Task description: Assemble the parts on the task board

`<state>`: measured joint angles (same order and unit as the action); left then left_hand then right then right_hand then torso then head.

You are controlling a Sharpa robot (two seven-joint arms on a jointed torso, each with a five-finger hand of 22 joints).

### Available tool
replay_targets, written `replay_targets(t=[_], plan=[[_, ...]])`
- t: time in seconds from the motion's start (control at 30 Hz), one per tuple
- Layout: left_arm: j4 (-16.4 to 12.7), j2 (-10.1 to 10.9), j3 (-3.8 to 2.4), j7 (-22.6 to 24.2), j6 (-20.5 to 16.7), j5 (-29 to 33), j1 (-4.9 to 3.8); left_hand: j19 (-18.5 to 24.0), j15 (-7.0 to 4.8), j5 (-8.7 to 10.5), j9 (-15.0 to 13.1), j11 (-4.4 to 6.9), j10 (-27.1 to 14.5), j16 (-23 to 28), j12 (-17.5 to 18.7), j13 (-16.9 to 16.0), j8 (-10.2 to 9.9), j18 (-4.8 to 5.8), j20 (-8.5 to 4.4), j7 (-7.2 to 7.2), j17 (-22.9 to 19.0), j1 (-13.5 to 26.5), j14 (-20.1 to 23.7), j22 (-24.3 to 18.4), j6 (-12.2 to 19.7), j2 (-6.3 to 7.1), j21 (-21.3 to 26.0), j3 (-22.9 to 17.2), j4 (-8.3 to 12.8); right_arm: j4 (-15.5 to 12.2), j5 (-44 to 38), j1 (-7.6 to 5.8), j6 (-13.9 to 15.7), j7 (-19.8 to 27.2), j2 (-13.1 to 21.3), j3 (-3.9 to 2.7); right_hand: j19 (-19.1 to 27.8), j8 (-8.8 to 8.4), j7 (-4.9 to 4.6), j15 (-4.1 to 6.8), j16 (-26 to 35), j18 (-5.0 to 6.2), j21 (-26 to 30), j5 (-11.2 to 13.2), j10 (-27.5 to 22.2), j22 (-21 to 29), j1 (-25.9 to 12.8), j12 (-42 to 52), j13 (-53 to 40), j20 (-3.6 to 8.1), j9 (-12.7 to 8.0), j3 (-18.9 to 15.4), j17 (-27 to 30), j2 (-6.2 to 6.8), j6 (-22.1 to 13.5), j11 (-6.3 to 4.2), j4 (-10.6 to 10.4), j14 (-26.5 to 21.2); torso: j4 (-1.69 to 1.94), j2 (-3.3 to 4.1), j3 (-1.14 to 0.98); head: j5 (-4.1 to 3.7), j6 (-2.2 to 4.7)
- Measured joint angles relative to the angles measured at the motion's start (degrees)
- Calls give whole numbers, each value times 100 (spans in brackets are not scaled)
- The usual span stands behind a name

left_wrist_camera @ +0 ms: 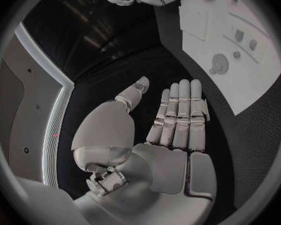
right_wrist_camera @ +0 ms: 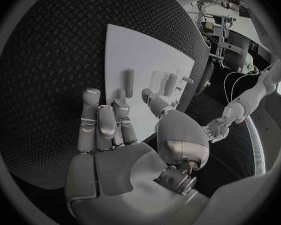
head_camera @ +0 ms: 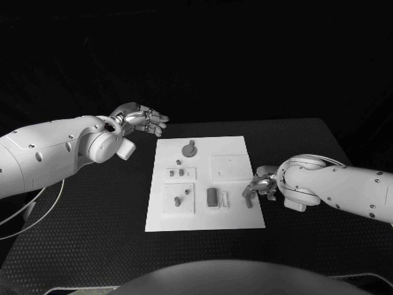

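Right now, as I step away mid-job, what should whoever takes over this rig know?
Left hand: flat, fingers together, holds nothing, off the task board's far left corner.
Right hand: at the board's right edge, fingers by an upright grey part; whether it grips it, I cannot tell.
Other grey parts lie or stand across the board, such as the round one at its far end.
Done: cannot be judged.
Left: check the right hand's hold, then continue assembling.

We cannot tell whether the right hand [head_camera: 256, 187] touches the grey part [head_camera: 248, 197] at the board's [head_camera: 232, 218] edge; its fingers overlap it. In the left wrist view the board [left_wrist_camera: 259, 80] runs off the circle's rim. The parts [head_camera: 212, 196] on it are small, but we can make out their shapes.
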<state>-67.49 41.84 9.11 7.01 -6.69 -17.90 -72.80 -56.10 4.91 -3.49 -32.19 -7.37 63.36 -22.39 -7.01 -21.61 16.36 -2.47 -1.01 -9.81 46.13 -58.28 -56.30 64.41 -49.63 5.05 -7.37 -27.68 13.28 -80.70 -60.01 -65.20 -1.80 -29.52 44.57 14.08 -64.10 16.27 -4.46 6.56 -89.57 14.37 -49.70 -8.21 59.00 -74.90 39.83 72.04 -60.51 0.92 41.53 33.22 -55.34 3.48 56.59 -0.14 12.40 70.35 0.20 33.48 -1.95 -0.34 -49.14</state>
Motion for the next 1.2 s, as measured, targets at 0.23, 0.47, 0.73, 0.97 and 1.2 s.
replay_targets(t=[0.23,0.47,0.73,0.97,1.2], plan=[[0,16,2,-1,6,0,0,0,0,0,0,0,0,12,0,-6,0,-16,0,0,6,0,0,0,0,0,0,0,0,119,-174,74,-24,-35,-47,1,0,24,-28,32,0,41,0,0,-98,0,-22,0,0,0,68,24,-4,23,283,-77,-24,9,3,2,5,14,-45],[-1,26,2,-4,11,0,0,0,0,0,0,0,0,22,0,-5,0,-55,0,0,8,0,0,-1,0,0,0,0,0,126,-334,108,-96,-51,-103,-18,0,69,-39,43,0,41,0,0,-97,0,-22,0,0,-1,77,32,-11,23,317,-78,-31,4,0,0,7,25,-76],[-1,30,2,-7,20,0,0,0,0,0,0,0,0,22,0,-4,0,-53,0,0,12,0,0,7,0,0,22,15,-15,126,-475,154,-155,-52,-179,-24,0,51,-37,43,0,38,0,0,-98,-5,-22,0,-1,-2,78,32,-10,23,399,-78,-31,4,-3,-1,7,26,-85],[-1,29,2,-10,28,0,0,0,0,0,0,0,0,23,0,-9,0,-51,0,0,12,0,0,7,0,0,22,15,-15,143,-672,191,-208,-50,-280,-43,0,60,-8,55,0,31,0,0,-96,-5,51,-1,-1,-2,111,54,20,29,381,-78,70,-12,-1,-2,7,26,-86],[-1,31,3,-12,34,0,0,0,0,0,0,0,0,22,0,-9,0,-48,0,0,12,0,0,6,0,0,22,15,-15,186,-1079,235,-270,-50,-385,-67,1,125,-15,59,0,23,0,0,-95,-4,426,-2,8,-2,163,73,50,-91,397,-78,391,-23,0,-2,10,24,-86]])
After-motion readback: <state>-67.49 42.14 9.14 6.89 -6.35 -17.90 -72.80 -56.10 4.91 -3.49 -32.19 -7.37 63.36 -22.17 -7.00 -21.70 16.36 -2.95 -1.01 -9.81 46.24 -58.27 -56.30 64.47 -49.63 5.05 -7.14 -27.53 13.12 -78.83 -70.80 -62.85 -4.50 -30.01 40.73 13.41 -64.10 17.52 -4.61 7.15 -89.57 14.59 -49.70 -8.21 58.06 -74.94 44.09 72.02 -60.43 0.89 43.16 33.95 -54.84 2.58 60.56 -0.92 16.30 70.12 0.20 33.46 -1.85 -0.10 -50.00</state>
